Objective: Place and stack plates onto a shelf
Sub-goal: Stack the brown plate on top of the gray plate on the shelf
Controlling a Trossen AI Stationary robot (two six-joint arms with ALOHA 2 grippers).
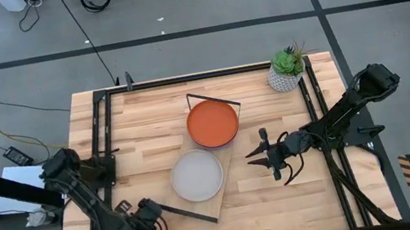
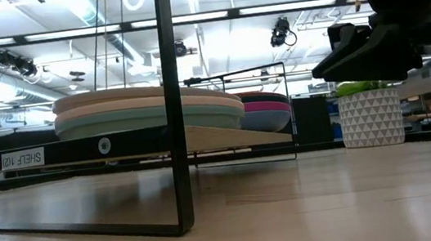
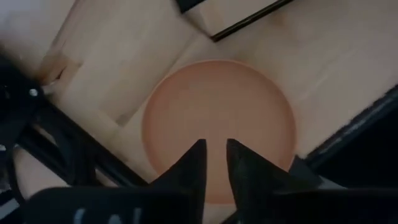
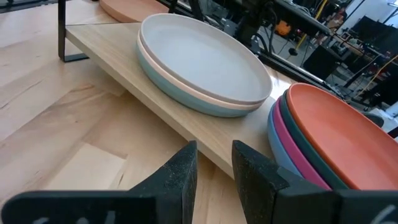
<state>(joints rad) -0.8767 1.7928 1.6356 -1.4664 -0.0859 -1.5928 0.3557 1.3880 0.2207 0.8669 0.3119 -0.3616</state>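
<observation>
The peach plate [image 3: 217, 124] lies under the left gripper [image 3: 214, 163].

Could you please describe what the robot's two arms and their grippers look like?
Both arms are dark, nearly black, jointed links mounted at the table's two sides. The left gripper and right gripper each end in two matte black, wedge-shaped fingers with a rough, textured surface. No markings are legible on them.

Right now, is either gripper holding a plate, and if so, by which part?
Nothing is held. The right gripper is open beside the shelf; the left gripper is nearly shut above a peach plate.
</observation>
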